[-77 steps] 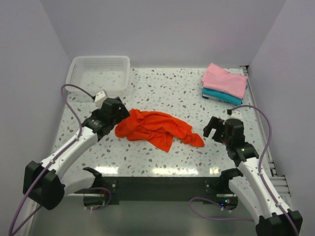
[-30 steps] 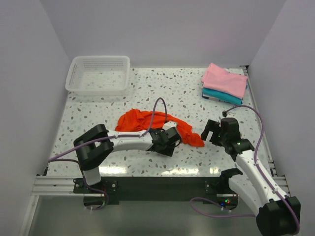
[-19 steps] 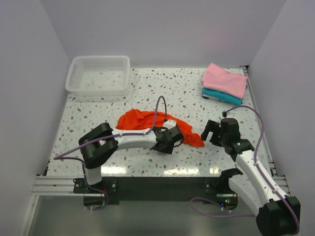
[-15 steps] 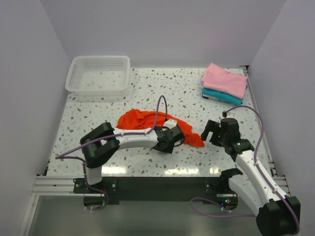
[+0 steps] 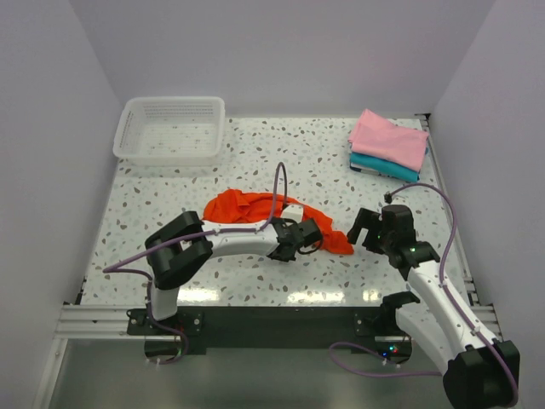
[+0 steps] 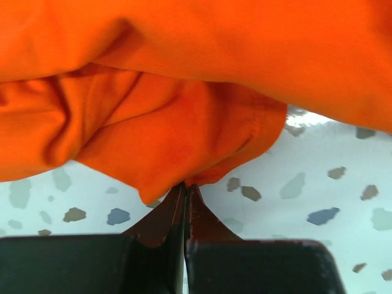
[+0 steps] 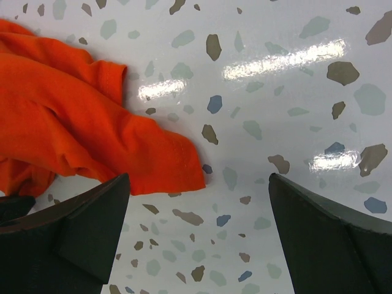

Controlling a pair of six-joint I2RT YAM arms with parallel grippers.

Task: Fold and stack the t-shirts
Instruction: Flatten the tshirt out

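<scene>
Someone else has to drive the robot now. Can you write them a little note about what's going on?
Left claw: shut, pinching the orange shirt at its near edge.
Right claw: open, empty, over the table by that shirt's tip.
Done: pink shirt folded atop teal shirt, far right.
Left: fold the crumpled orange shirt, add it to the stack.

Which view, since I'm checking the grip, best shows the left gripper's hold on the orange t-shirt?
Left wrist: close up, the left gripper pinches the orange t-shirt at its edge. Top external shows this small; right wrist, mainly table.
</scene>
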